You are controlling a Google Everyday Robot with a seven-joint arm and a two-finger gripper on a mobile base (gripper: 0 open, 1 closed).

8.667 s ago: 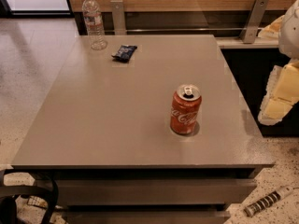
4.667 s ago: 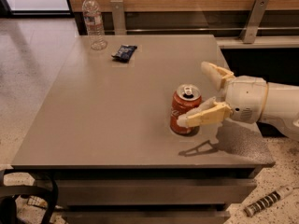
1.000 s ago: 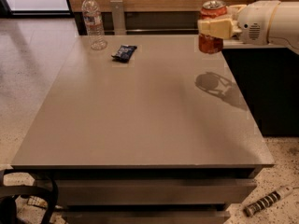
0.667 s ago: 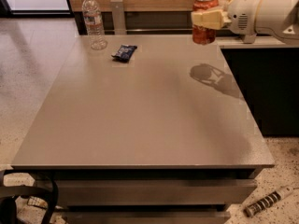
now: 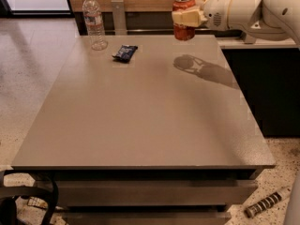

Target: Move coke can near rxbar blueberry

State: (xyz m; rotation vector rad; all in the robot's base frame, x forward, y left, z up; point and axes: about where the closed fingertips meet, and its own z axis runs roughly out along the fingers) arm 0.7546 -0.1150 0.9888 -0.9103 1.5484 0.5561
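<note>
The red coke can (image 5: 183, 31) hangs upright in the air above the far right part of the grey table (image 5: 140, 116), held by my gripper (image 5: 185, 17), which is shut on it from the right. The arm reaches in from the upper right. The can's shadow lies on the table below it. The rxbar blueberry (image 5: 124, 53), a small dark blue wrapper, lies flat on the table at the far left, well to the left of the can.
A clear plastic water bottle (image 5: 94, 21) stands at the table's far left corner, just behind the bar. A metal post (image 5: 119, 16) rises behind the table. A dark counter (image 5: 262, 78) stands to the right. A black chair stands at lower left.
The gripper has carried the coke can up off the table and leftward along its far edge, closer to the blue bar. The bar and the bottle have not moved.
</note>
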